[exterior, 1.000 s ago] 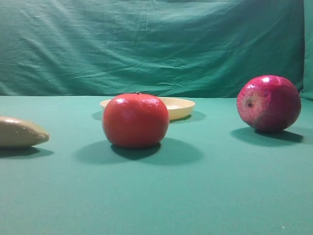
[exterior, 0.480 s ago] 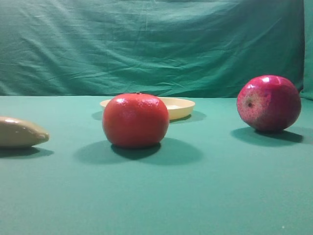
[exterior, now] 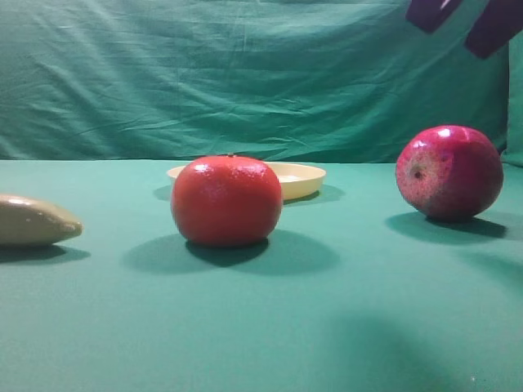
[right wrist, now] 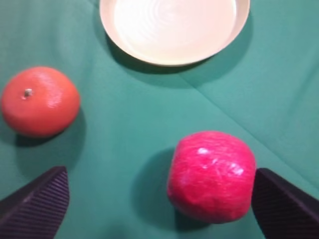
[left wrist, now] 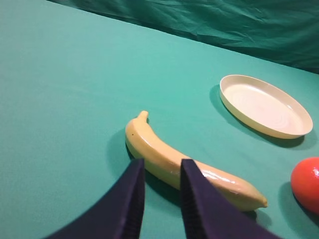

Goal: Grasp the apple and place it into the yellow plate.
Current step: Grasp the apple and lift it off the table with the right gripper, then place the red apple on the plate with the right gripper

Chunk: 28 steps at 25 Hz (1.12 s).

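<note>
Approaching is the only step under way: the apple (exterior: 449, 171) sits on the green cloth (exterior: 270, 327), ungrasped, so both the grasp and the placement are left to do.

Landmark: the yellow plate (right wrist: 174, 29).

1. Task object. In the right wrist view the apple (right wrist: 211, 175) lies near the yellow plate, on the side nearer the camera, not touching it. The plate holds nothing.
2. Right gripper (right wrist: 159, 199). Its two dark fingers (right wrist: 37, 201) are spread wide and hold nothing. One finger stands just beside the apple's right edge; the other is well apart on the left. The apple lies between them, off-centre toward the right finger. In the exterior view the finger tips (exterior: 433, 12) show at the top edge, above the apple.
3. Left gripper (left wrist: 160, 172). Its fingers stand close together with a narrow gap, holding nothing, above the banana (left wrist: 189, 167), which lies well apart from the plate.
4. Distractor. The orange-red fruit (right wrist: 40, 101) rests near the plate, to the left of the apple and apart from it.

Judgement: the right gripper needs to centre on the apple, descend, close, lift and carry it to the plate.
</note>
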Available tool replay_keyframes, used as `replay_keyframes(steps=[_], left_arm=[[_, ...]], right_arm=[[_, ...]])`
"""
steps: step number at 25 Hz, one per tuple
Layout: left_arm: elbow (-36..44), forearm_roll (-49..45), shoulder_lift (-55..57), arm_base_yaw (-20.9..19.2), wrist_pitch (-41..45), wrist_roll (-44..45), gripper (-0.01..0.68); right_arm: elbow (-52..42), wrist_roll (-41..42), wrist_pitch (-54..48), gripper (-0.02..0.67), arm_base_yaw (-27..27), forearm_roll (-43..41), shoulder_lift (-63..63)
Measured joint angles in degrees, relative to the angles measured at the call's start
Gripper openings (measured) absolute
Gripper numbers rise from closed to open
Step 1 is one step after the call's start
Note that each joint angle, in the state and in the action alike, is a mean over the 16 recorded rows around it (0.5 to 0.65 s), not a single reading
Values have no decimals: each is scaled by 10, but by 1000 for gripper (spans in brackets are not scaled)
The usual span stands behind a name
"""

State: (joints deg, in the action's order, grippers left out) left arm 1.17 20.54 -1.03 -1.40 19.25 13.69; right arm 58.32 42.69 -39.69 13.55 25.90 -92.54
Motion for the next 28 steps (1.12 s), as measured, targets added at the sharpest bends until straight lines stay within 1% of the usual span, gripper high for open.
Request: replay_keyframes(steps=[7,14,20,24,28], left_arm=[[0,0,0,0,0,0,157],[0,0,0,0,0,0,157],[0,0,0,0,0,0,157],[0,0,0,0,0,0,157],[0,0,0,0,0,0,157]], right_arm=[[30,-7,3,537,0,-16,-70],[93,-4,-6,462,2,-16,-88],[183,0,4,451,23,-2,-88],[239,3,33,451,55,11,-100],[273,7,80,451,92,21,-128]])
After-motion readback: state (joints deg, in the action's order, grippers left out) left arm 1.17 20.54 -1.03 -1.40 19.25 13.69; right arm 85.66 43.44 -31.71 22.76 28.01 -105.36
